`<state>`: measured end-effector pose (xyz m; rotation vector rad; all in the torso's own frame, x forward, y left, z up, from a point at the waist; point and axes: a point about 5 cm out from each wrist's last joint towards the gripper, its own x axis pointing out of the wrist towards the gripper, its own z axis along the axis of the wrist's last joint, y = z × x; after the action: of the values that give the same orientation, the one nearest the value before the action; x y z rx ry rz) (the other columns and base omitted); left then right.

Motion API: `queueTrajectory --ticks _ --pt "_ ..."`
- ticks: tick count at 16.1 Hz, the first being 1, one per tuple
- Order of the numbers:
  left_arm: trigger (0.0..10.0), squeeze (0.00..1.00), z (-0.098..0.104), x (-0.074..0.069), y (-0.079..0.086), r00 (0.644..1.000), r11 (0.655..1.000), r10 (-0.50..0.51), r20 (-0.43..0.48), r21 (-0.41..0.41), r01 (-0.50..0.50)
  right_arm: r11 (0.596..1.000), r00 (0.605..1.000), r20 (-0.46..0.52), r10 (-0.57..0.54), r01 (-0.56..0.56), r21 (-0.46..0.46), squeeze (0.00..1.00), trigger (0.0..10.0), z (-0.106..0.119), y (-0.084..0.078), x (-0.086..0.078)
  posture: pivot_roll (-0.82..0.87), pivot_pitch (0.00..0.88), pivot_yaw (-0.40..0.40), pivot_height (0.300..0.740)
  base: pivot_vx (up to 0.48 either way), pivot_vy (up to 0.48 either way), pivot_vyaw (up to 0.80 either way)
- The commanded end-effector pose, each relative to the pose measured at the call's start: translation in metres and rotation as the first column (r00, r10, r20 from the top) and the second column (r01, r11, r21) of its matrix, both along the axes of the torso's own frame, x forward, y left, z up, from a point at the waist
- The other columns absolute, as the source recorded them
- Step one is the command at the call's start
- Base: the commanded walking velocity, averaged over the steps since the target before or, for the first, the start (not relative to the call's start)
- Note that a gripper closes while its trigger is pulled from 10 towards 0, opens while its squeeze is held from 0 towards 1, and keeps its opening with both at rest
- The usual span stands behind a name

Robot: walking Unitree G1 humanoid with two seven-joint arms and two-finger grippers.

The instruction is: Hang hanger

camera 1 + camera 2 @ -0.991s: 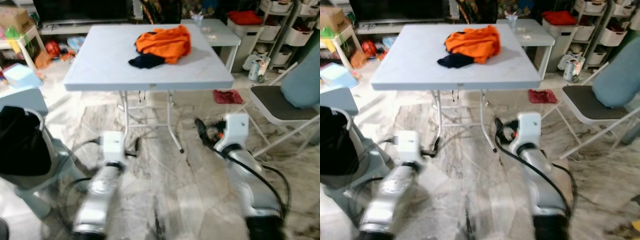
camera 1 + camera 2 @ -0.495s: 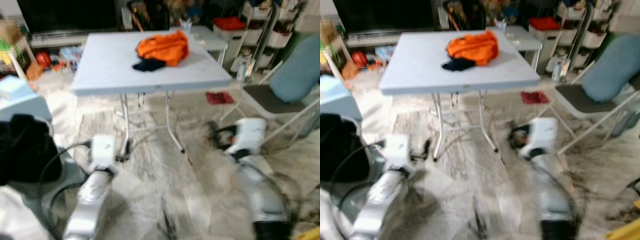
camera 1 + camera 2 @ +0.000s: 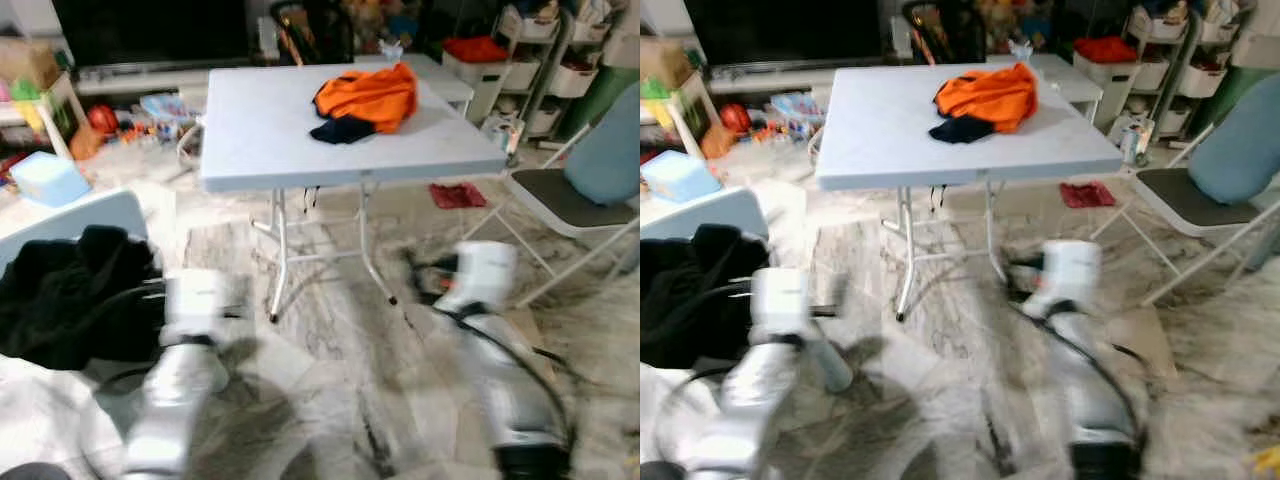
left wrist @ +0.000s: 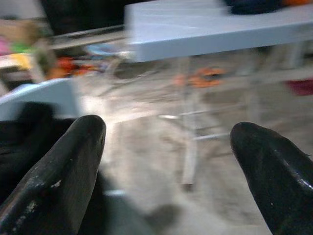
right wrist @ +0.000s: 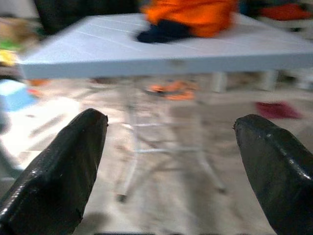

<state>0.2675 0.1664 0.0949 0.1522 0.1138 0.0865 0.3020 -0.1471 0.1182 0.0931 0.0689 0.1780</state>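
1. Looking for your hanger, you can't make one out; an orange garment [image 3: 368, 94] over dark cloth [image 3: 340, 129] lies on the table [image 3: 270, 130].
2. Your left tool [image 4: 166, 161] and right tool [image 5: 171, 161] hang spread, empty.
3. Black clothes [image 3: 70, 300] fill the grey bin [image 3: 80, 215] at your left.

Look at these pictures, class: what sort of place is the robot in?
Most likely a lived-in home living room: a folding table with an orange garment on it, a dark TV screen, and storage shelves with bins.

Both arms blur in my head views; orange garment [image 5: 188, 14] and worktop [image 4: 215, 29] cut off by wrist-view edges.
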Motion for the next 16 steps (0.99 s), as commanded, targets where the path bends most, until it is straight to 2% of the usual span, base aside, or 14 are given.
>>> queueTrajectory --ticks 1,2,4,8,12,16 --pt "10.0 0.0 0.007 0.002 -0.004 0.998 1.0 -0.006 0.06 0.03 0.004 1.0 0.999 0.024 -0.029 0.029 -0.004 0.0 10.0 0.005 -0.012 0.001 -0.04 0.0 -0.022 0.74 0.0 0.0 0.0" --pt "10.0 0.0 0.011 0.001 -0.005 0.993 0.998 -0.036 0.109 0.062 0.029 1.0 0.999 0.031 -0.028 0.028 0.001 0.0 10.0 0.005 -0.012 0.002 -0.04 0.0 -0.024 0.74 0.0 0.0 0.0" --pt "10.0 0.0 0.013 0.001 -0.005 0.99 0.996 -0.045 0.13 0.083 0.035 1.0 0.999 0.042 -0.017 0.017 -0.001 0.0 10.0 0.006 -0.01 0.002 -0.03 0.0 -0.027 0.74 0.0 0.0 0.0" --pt "10.0 0.0 0.014 0.002 -0.006 0.988 0.997 -0.03 0.152 0.076 0.018 1.0 0.999 0.045 0.015 -0.014 -0.018 0.0 10.0 0.006 -0.005 0.002 -0.03 0.0 -0.026 0.74 0.0 0.0 0.0" --pt "10.0 0.0 0.014 0.005 -0.01 0.988 0.998 -0.055 0.143 0.041 0.05 0.998 0.997 0.06 0.042 -0.04 -0.043 0.0 10.0 0.008 0.0 0.002 -0.03 0.0 -0.025 0.74 0.0 0.0 0.8" --pt "10.0 0.0 0.011 0.008 -0.008 0.994 0.998 -0.028 0.102 -0.049 0.034 0.998 0.996 0.062 0.056 -0.054 -0.043 0.0 10.0 0.009 0.002 0.003 -0.03 0.0 -0.026 0.74 0.0 0.0 0.8"
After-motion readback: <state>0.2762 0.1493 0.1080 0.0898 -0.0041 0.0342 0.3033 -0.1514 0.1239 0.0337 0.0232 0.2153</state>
